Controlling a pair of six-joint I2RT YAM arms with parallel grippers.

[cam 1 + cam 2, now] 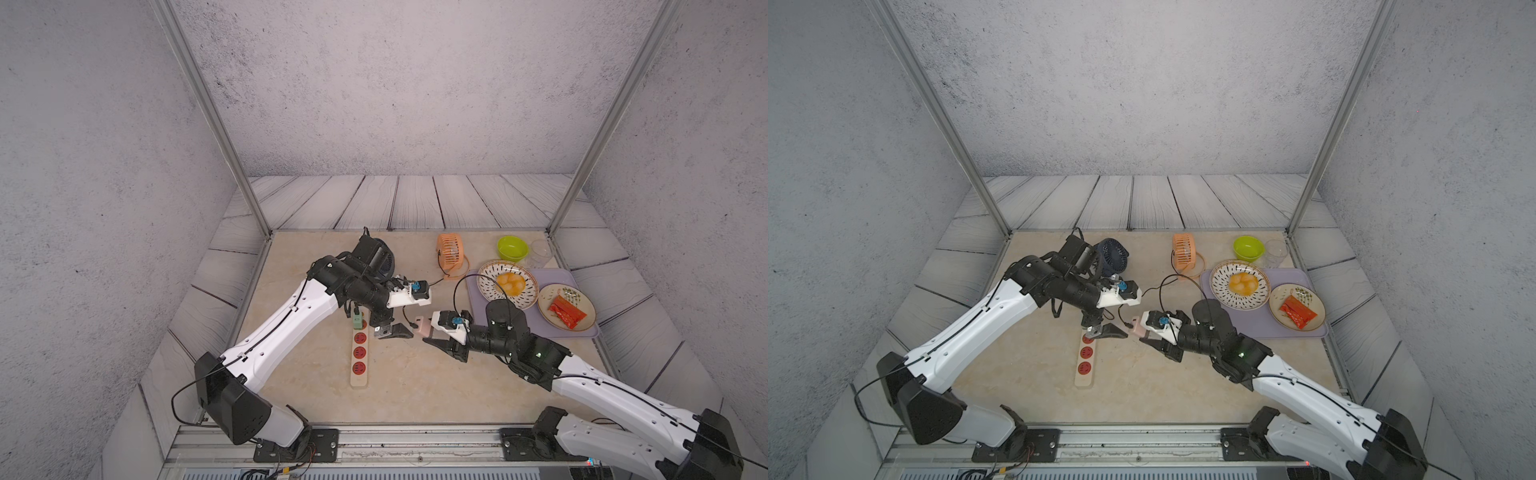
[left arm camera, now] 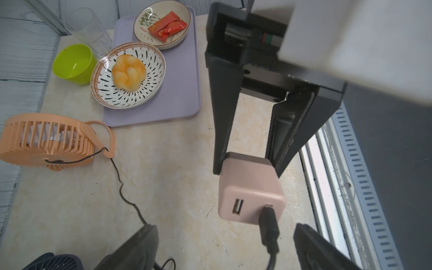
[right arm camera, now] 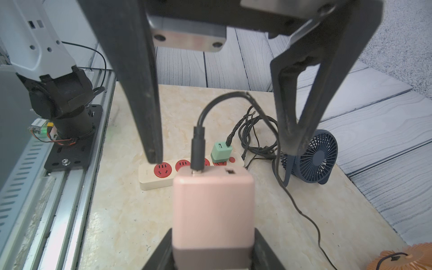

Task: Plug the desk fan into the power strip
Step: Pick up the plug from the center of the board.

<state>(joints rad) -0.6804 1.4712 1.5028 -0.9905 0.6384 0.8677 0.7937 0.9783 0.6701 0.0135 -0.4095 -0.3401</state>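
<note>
The cream power strip (image 1: 359,357) (image 3: 152,182) lies on the table with red sockets, and a green adapter (image 3: 221,152) is plugged in at its far end. My right gripper (image 3: 212,245) (image 1: 428,334) is shut on a pink USB adapter (image 3: 212,205) (image 2: 251,198) above the table. Its black cable runs to the orange desk fan (image 1: 450,249) (image 2: 46,142). My left gripper (image 2: 224,233) (image 1: 405,328) is open and faces the adapter's cable end. Its fingers (image 3: 140,93) stand wide on either side without touching.
A dark blue fan (image 1: 1113,255) (image 3: 313,156) stands behind the strip amid tangled cords. At the right, a purple tray (image 1: 523,326) carries a plate with bread (image 1: 507,284) and a plate with a red packet (image 1: 567,307). A green bowl (image 1: 512,248) and a clear glass (image 1: 540,253) stand behind it.
</note>
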